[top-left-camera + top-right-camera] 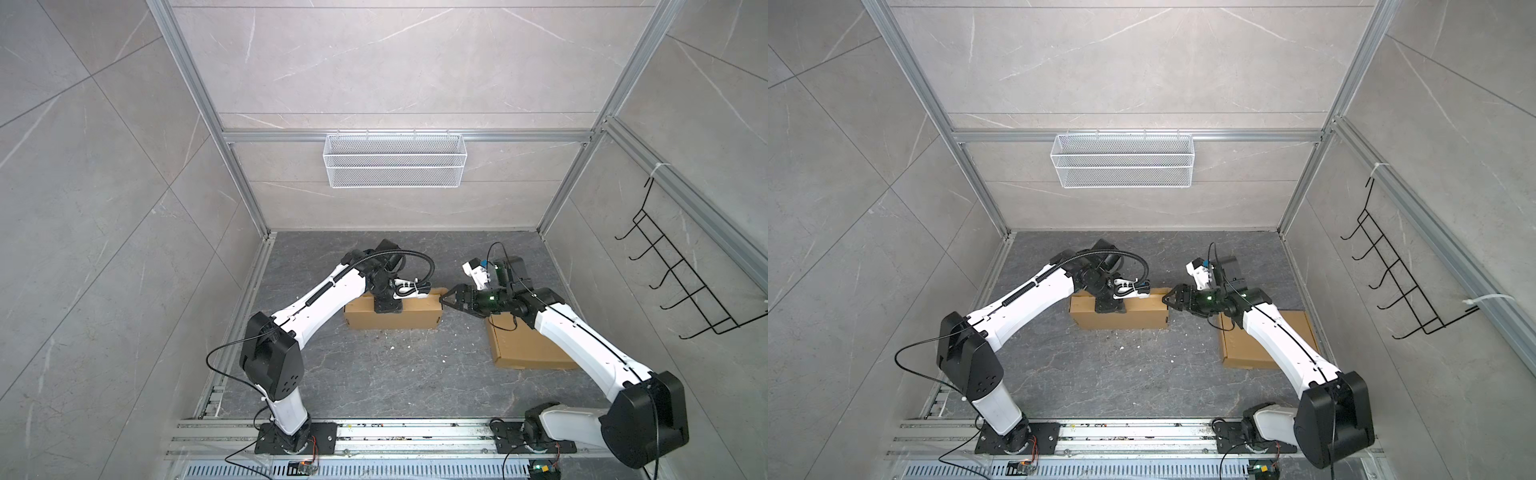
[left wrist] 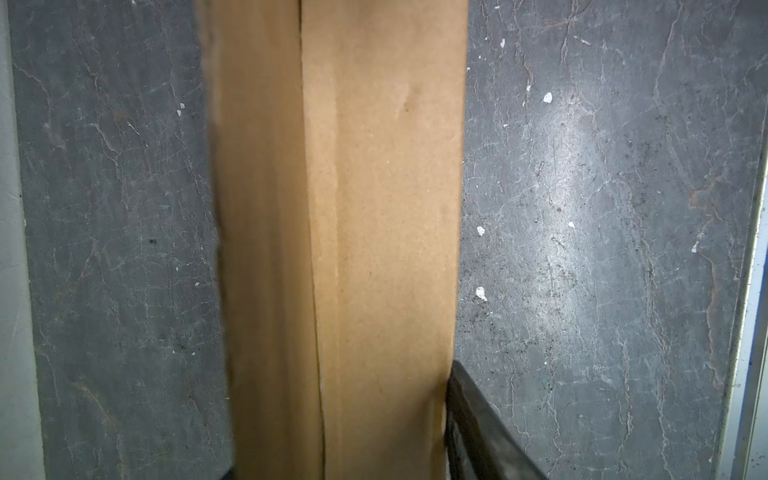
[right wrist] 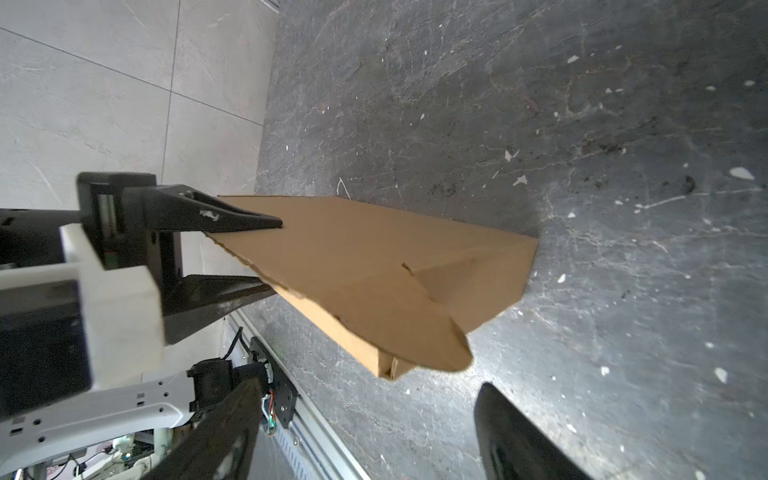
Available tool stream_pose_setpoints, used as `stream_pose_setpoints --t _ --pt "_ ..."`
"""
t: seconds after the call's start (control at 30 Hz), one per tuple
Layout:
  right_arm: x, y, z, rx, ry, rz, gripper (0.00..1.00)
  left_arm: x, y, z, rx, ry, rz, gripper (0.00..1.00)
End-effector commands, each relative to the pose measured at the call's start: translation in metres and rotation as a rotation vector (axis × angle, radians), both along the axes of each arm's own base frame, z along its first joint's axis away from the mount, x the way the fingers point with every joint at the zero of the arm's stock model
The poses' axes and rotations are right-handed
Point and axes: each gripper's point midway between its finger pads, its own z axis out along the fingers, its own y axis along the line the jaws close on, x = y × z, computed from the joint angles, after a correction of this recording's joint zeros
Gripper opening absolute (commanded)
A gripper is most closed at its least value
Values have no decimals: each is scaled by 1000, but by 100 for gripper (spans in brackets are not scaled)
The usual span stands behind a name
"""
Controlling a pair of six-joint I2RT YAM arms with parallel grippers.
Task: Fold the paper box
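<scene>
As we looked down in both top views, the paper box was a long, narrow carton of plain brown card lying across the middle of the dark, veined tabletop. The left gripper stood over it with its jaws clamped across its width. The right gripper sat just beside the box's right end, jaws spread and holding nothing. A flat cardboard sheet lay under the right arm. A white wire basket and a black hook rack hung from the aluminium frame against pale tiled walls.

From the left wrist we saw a seam running along the box's top and one finger against its side.

From the right wrist, the near end flap stood loose and creased, and white specks dotted the tabletop.
</scene>
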Motion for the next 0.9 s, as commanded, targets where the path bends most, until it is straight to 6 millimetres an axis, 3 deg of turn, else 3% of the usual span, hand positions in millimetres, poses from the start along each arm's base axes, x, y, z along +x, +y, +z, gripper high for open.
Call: stream_pose_setpoints --t 0.0,0.23,0.43,0.53,0.63,0.73,0.87 --pt "18 3 -8 -56 -74 -37 81 -3 1 -14 25 52 -2 47" --pt "30 -7 -27 -133 -102 -123 78 0 0 -17 23 53 -5 47" --pt "17 -16 -67 -277 -42 -85 70 5 0 -20 23 45 5 54" --pt "12 -20 -72 -297 -30 -83 69 8 0 -21 16 47 15 55" --pt "13 -16 -62 -277 -41 -71 69 9 0 -23 17 52 16 53" --pt "13 -8 -37 -244 -74 -24 71 9 0 -25 19 56 16 50" --pt "13 -14 -6 -273 -141 22 72 10 3 -26 18 50 19 49"
